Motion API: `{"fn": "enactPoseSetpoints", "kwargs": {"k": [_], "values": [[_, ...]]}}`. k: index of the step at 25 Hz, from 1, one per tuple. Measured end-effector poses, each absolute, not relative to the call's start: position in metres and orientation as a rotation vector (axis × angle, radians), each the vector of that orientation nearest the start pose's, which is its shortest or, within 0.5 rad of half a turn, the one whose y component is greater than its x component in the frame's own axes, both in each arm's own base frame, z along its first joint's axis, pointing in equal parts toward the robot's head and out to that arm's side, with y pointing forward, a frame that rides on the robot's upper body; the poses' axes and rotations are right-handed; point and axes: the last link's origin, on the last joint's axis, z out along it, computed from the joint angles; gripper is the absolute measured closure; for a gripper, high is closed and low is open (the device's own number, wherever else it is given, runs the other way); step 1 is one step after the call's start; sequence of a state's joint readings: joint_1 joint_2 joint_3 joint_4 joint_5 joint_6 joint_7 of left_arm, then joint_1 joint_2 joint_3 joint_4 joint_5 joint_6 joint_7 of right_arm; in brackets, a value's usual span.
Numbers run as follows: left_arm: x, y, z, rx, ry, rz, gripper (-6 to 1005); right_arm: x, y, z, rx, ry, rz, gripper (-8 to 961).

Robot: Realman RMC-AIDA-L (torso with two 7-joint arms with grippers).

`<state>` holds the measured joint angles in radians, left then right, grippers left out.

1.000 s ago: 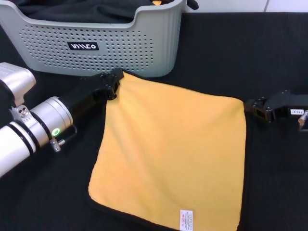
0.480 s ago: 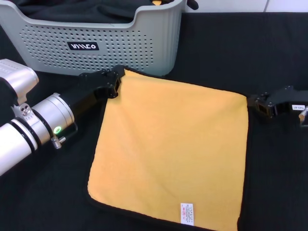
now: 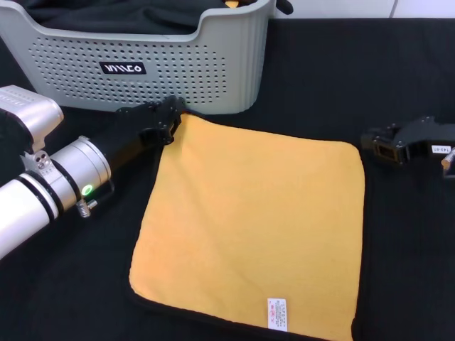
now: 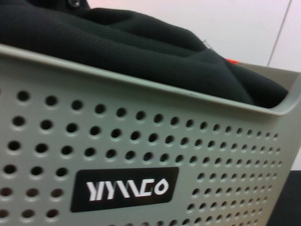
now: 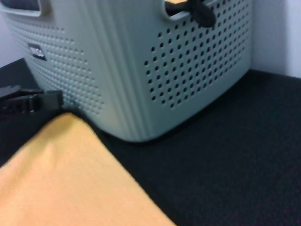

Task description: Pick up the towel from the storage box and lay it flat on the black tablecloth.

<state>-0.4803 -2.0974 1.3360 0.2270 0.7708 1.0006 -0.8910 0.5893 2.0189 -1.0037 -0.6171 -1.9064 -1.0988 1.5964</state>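
Note:
The yellow-orange towel (image 3: 252, 224) with black edging and a white care label (image 3: 277, 314) lies spread flat on the black tablecloth (image 3: 334, 71), in front of the grey storage box (image 3: 142, 71). My left gripper (image 3: 168, 121) is at the towel's far left corner, close to the box wall; it also shows in the right wrist view (image 5: 44, 100), right beside that corner. My right gripper (image 3: 378, 145) sits low just off the towel's far right corner, with a small gap to it. The towel (image 5: 70, 179) and box (image 5: 141, 70) fill the right wrist view. The left wrist view shows the box wall (image 4: 141, 141) and the black cloth inside the box.
A rumpled black cloth (image 4: 122, 52) lies inside the box, and something orange peeks over its far rim (image 3: 231, 3). Black tablecloth stretches to the right of the box and around the towel.
The towel's far edge has settled flat on the tablecloth. My right gripper has drawn back a little from the far right corner. My left gripper has shifted slightly towards the box.

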Motion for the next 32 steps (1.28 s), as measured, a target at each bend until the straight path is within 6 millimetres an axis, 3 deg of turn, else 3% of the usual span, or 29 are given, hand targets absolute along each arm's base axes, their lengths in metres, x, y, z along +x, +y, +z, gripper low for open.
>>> {"fn": "enactPoseSetpoints", "kwargs": {"k": [8, 12, 18, 22, 26, 27, 32], "values": [[-0.306, 0.337, -0.056, -2.076, -0.866, -0.792, 764, 0.277, 0.382, 0.006, -2.472, 0.754, 0.384, 619], [-0.315, 0.328, -0.052, -2.064, -0.880, -0.796, 611, 0.277, 0.370, 0.022, -2.460, 0.714, 0.453, 526], [-0.327, 0.296, -0.016, -2.078, -0.851, -0.956, 348, 0.253, 0.342, 0.037, -2.591, 0.549, 0.686, 360], [-0.306, 0.273, 0.007, -2.306, -0.742, -1.154, 240, 0.228, 0.320, 0.041, -2.761, 0.344, 0.819, 215], [-0.286, 0.264, 0.013, -2.509, -0.636, -1.233, 178, 0.210, 0.304, 0.046, -2.895, 0.195, 0.886, 219], [-0.266, 0.261, 0.013, -2.670, -0.528, -1.275, 177, 0.205, 0.300, 0.046, -2.931, 0.159, 0.905, 219], [-0.234, 0.258, 0.015, -2.886, -0.365, -1.353, 173, 0.188, 0.281, 0.050, -3.078, 0.004, 1.025, 222]]}}
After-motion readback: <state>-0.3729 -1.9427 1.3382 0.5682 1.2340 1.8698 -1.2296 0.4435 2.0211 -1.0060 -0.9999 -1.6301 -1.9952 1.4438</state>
